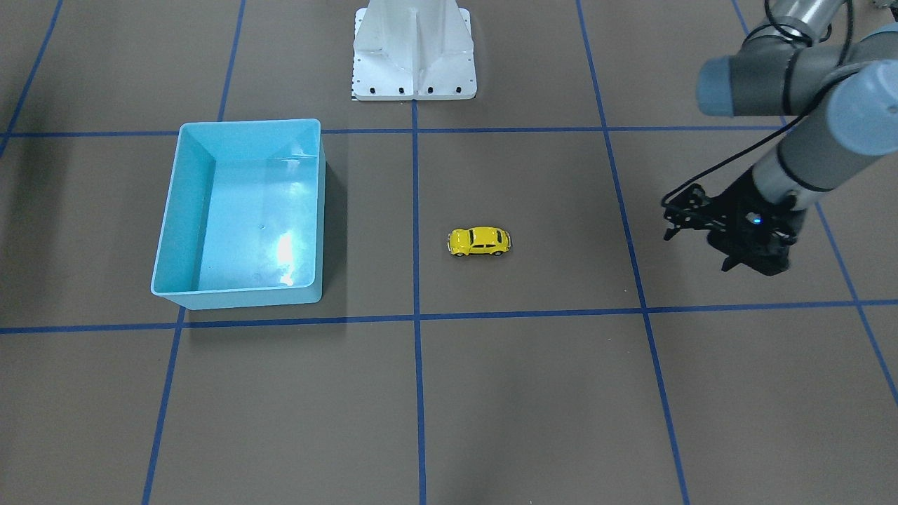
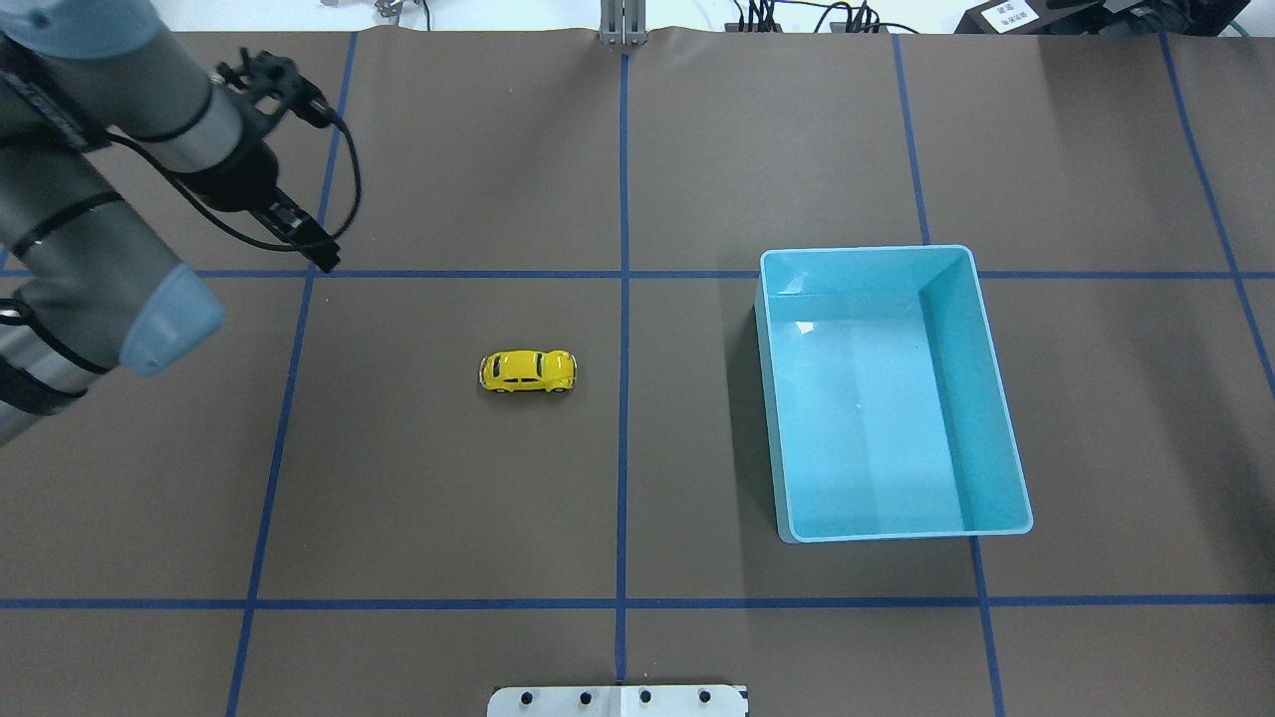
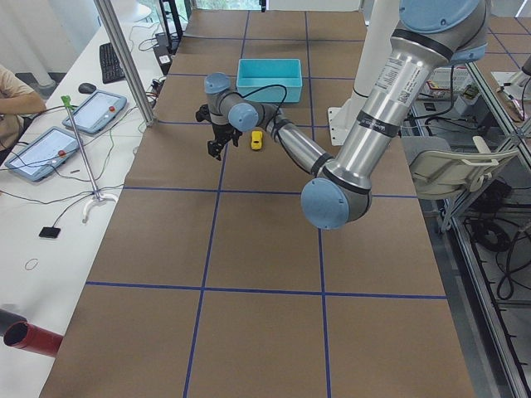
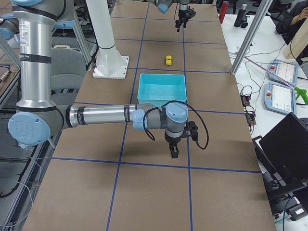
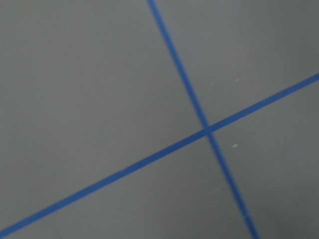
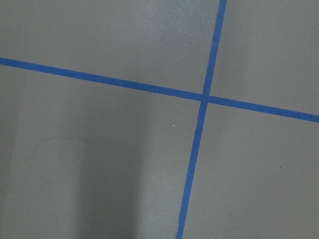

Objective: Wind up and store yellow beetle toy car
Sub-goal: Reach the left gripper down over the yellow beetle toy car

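The yellow beetle toy car (image 1: 479,241) stands on its wheels near the middle of the brown table, and also shows in the overhead view (image 2: 528,371). The light blue bin (image 2: 865,251) is open and empty, to the car's right in the overhead view. My left gripper (image 2: 327,262) hangs over a blue tape crossing, well left of and beyond the car; its fingers look open and empty. My right gripper (image 4: 173,154) shows only in the exterior right and left views, low over the table on the bin's far side from the car. I cannot tell whether it is open or shut.
Blue tape lines divide the brown table (image 2: 448,498) into squares. The white robot base (image 1: 414,52) stands at the table's edge behind the car. Both wrist views show only bare table and tape crossings.
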